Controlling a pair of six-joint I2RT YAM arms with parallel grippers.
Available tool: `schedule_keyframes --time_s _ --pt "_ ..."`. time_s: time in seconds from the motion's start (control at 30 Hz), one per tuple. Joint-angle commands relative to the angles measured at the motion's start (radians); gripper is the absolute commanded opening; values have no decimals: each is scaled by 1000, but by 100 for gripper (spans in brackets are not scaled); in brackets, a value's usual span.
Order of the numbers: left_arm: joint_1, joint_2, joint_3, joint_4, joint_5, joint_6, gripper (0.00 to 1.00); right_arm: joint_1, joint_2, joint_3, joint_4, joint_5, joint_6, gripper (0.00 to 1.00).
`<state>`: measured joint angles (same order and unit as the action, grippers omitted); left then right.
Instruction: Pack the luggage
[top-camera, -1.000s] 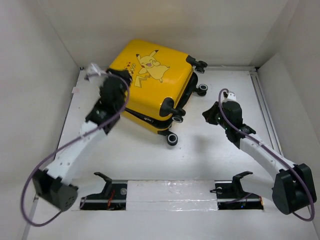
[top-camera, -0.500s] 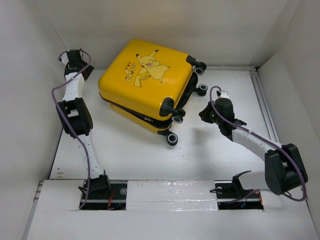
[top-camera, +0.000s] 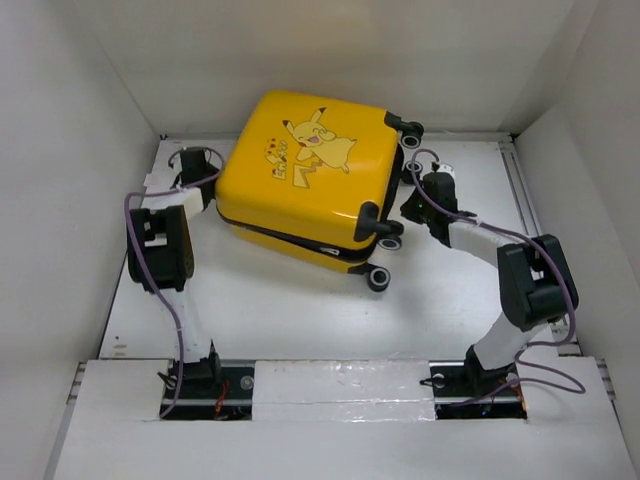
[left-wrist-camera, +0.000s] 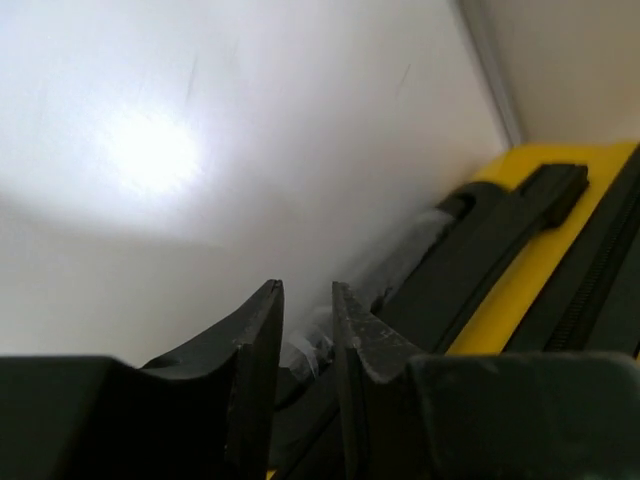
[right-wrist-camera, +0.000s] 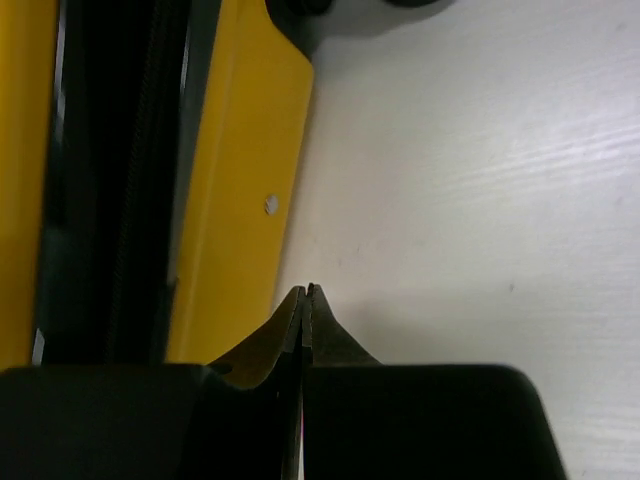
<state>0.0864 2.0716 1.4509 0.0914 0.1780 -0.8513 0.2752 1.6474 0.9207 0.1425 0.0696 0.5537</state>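
The luggage, a yellow hard-shell case with a cartoon print, lies flat in the middle of the table, lid down on its lower half. My left gripper is at its left edge. In the left wrist view that gripper has its jaws a narrow gap apart, pointing along the case's black handle; something pale and crinkly shows in the gap. My right gripper is at the wheel side. In the right wrist view it is shut and empty, its tip just beside the yellow shell.
White walls close in the table at the back and on both sides. A rail runs along the right edge. The caster wheels stick out toward my right arm. A small white tag lies by the left wall.
The luggage has slid and turned to the right. My left arm swung from the back-left corner to the case's left edge, its jaws narrowing. My right arm moved in to the wheel side.
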Motion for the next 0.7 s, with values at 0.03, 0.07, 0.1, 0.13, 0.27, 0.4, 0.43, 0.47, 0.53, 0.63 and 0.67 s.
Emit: schedule_keyframes --time_s 0.03,0.07,0.1,0.13,0.27,0.4,0.43,0.47,0.53,0.63,0.67 --pt "-187 -311 -400 230 -14 -78 21 -43 58 115 37 10 -32 0" --pt "-207 -356 -475 260 -47 -90 20 -53 72 133 26 -8 -32 0" --pt "-229 -401 -548 337 -60 -103 20 -53 87 170 17 -17 -32 0" --pt "-249 -442 -608 352 -74 -120 20 -53 118 188 3 -30 -32 0" --pt "-415 -695 -878 369 -187 -132 19 -64 192 265 -12 -141 -43 0" --pt "-639 -881 -1000 291 -378 -167 19 -41 229 342 -35 -194 -89 0" --pt "-686 -910 -1015 253 -414 -184 19 -16 239 403 -53 -209 -101 0" --pt "-736 -936 -1034 252 -446 -204 19 -2 252 443 -78 -220 -115 0" --pt "-877 -990 -1058 220 -532 -245 19 33 325 541 -173 -308 -158 0" --pt "-1064 -987 -1046 189 -656 -319 20 67 446 774 -329 -353 -190 0" --pt "-1106 -973 -1034 180 -676 -333 20 90 465 862 -351 -353 -207 0"
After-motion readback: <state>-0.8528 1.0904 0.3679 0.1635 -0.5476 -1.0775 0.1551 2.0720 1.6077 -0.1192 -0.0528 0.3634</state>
